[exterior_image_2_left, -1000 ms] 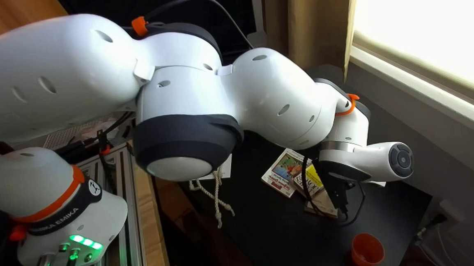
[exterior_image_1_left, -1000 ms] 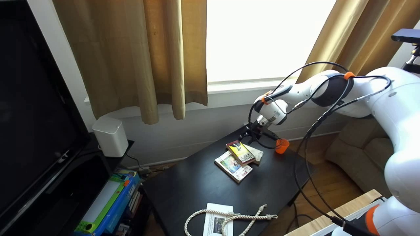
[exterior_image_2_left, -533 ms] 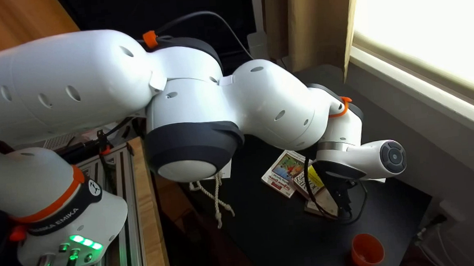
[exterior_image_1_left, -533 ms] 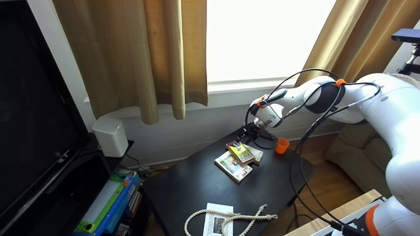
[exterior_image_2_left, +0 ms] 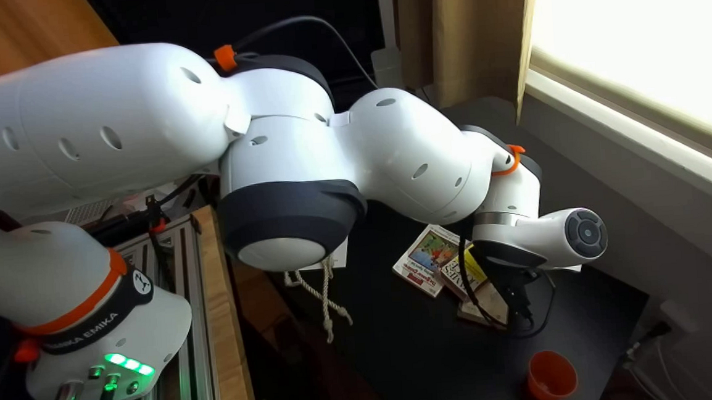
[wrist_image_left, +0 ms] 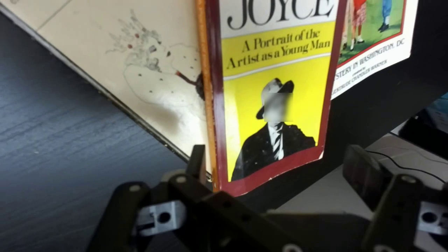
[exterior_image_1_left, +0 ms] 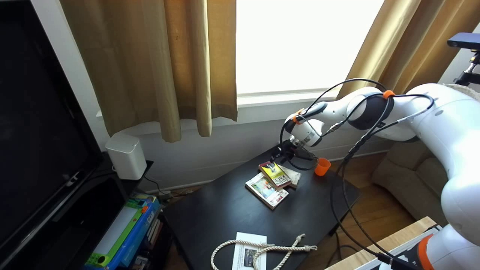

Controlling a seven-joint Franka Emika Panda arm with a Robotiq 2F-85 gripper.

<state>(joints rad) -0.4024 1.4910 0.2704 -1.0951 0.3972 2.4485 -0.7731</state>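
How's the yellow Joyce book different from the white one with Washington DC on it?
The Joyce book has a yellow and white cover edged in maroon; the Washington book is white around a multicolored picture. The Joyce book lies on top, while the Washington book is partly hidden under it. The Joyce book is nearer the open gripper; the Washington book lies farther off. Both are books with covers facing up.

Behind your dark table (exterior_image_1_left: 213, 210), a pale wall (exterior_image_1_left: 183, 157) carries a brightly lit window (exterior_image_1_left: 303, 43) between tan curtains (exterior_image_1_left: 138, 71); in an exterior view you also see a black television (exterior_image_1_left: 30, 127), a brownish couch (exterior_image_1_left: 407, 182) and wooden floor (exterior_image_1_left: 375, 200)
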